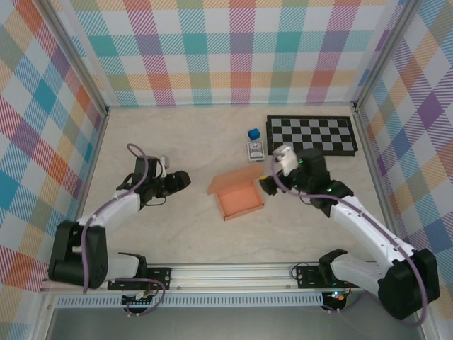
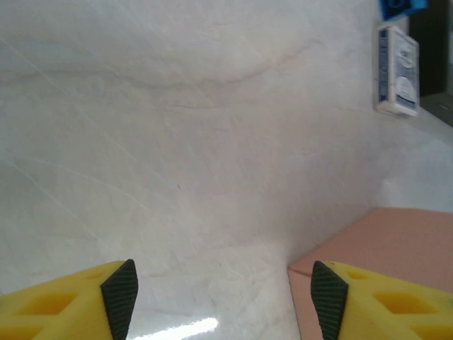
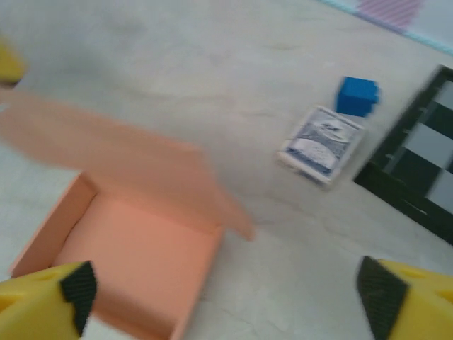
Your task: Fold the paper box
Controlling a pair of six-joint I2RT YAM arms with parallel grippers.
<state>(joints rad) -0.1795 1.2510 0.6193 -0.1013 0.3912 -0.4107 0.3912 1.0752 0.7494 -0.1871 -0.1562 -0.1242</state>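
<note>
- We look down on a pale marbled desk (image 1: pixel 177 234) walled in by bright plaid panels, with two robot arms bolted at its near edge.
- The paper box (image 1: pixel 241 197), salmon-orange, sits near the middle of the desk between the two arms. It is an open shallow tray with low walls, and its lid flap stands raised and tilted along the far side.
- The left end effector (image 1: pixel 185 180) hangs to the left of the box. In its wrist view the black-tipped yellow fingers (image 2: pixel 119 297) stand spread, with bare desk between them and a corner of the box just beside the right finger. It holds nothing.
- The right end effector (image 1: pixel 267 185) is at the box's right edge. Its wrist view shows the fingers spread very wide, one over the near wall of the tray and the other over bare desk. Neither finger touches the cardboard.
- Beyond the box lie a small blue-and-white card pack (image 1: pixel 255 150) and, just behind it, a tiny blue cube (image 1: pixel 253 133).
- A black-and-white checkerboard (image 1: pixel 311 134) lies at the far right.
</note>
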